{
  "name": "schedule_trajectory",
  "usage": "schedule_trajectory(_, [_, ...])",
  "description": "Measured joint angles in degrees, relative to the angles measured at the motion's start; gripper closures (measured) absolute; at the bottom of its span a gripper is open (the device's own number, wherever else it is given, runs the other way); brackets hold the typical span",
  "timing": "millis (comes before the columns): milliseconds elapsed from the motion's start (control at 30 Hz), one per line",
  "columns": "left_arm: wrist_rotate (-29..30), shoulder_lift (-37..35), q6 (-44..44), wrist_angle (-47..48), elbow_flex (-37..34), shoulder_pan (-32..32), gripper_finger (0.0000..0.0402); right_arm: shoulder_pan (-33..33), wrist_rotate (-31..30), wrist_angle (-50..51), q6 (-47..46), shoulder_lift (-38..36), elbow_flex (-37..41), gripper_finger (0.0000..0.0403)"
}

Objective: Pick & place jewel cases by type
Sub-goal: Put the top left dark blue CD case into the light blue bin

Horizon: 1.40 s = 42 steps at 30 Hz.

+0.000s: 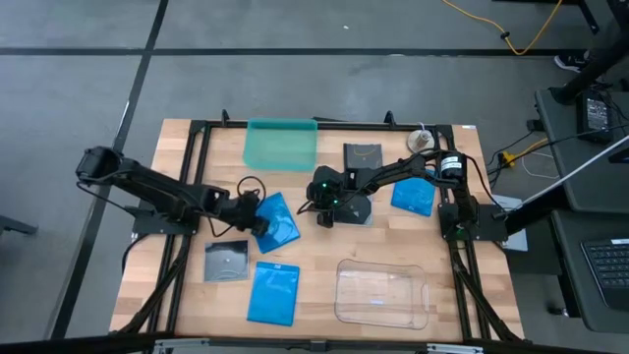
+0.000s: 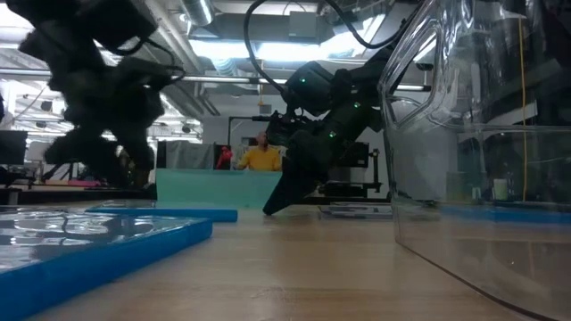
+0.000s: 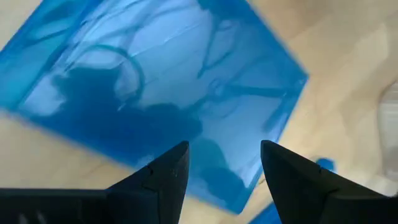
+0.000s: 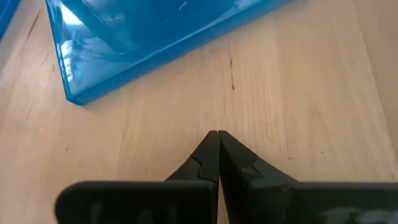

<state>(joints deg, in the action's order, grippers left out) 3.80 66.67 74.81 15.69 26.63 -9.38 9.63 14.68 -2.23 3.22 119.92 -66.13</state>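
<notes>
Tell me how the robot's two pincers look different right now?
The left pincer is open, with a gap between its fingers; the right pincer is shut, its tips pressed together. The left pincer is right over a blue jewel case, which fills its wrist view; the right pincer points at bare wood on the table, with that blue case just ahead of it. Both are dark, two-fingered, and hold nothing.

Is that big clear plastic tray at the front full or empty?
Empty. From above, the clear tray shows only bare wood through its bottom, with no case inside.
</notes>
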Motion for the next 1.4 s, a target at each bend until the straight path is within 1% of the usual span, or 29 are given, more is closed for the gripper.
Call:
schedule_trajectory(100, [1.94, -1.67, 4.75, 7.06, 0.00, -2.90, 0.0210, 0.00, 0.01, -0.03, 0.58, 0.00, 0.00, 0.0395])
schedule_trajectory(200, [5.23, -2.81, 9.26, 12.95, -0.02, -5.17, 0.0210, 0.00, 0.02, -0.09, 1.82, 0.00, 0.00, 0.0395])
schedule_trajectory(300, [8.12, -3.10, 10.86, 14.34, -0.02, -5.66, 0.0210, 0.00, 0.04, -0.36, 2.00, 0.00, 0.04, 0.0395])
schedule_trajectory(500, [10.14, -3.05, 9.59, 14.31, -0.08, -3.64, 0.0210, 0.02, 0.53, -0.68, 1.94, 0.00, 0.07, 0.0395])
schedule_trajectory(600, [9.45, -3.05, 9.48, 12.18, -1.82, -2.21, 0.0210, 0.02, 0.54, -0.74, 1.90, 0.00, 0.07, 0.0395])
schedule_trajectory(733, [7.35, -3.03, 10.04, 6.86, -5.27, -1.18, 0.0210, 0.02, 0.59, -0.78, 1.84, 0.00, 0.05, 0.0395])
schedule_trajectory(933, [6.94, -3.29, 10.67, 2.11, -8.05, 0.40, 0.0210, 0.02, 0.61, -0.67, 1.82, 0.00, 0.04, 0.0395])
schedule_trajectory(1200, [5.74, -2.89, 4.84, -3.87, -8.63, 4.78, 0.0210, 0.02, 0.61, -0.62, 1.88, 0.00, 0.04, 0.0395])
schedule_trajectory(1300, [5.94, -1.41, 2.39, -7.21, -8.71, 7.01, 0.0210, 0.06, 0.61, -0.60, 1.96, 0.00, 0.04, 0.0395])
schedule_trajectory(1400, [4.61, 1.72, -0.24, -12.89, -8.70, 9.39, 0.0210, 0.28, 0.70, -0.58, 1.98, 0.00, 0.04, 0.0395])
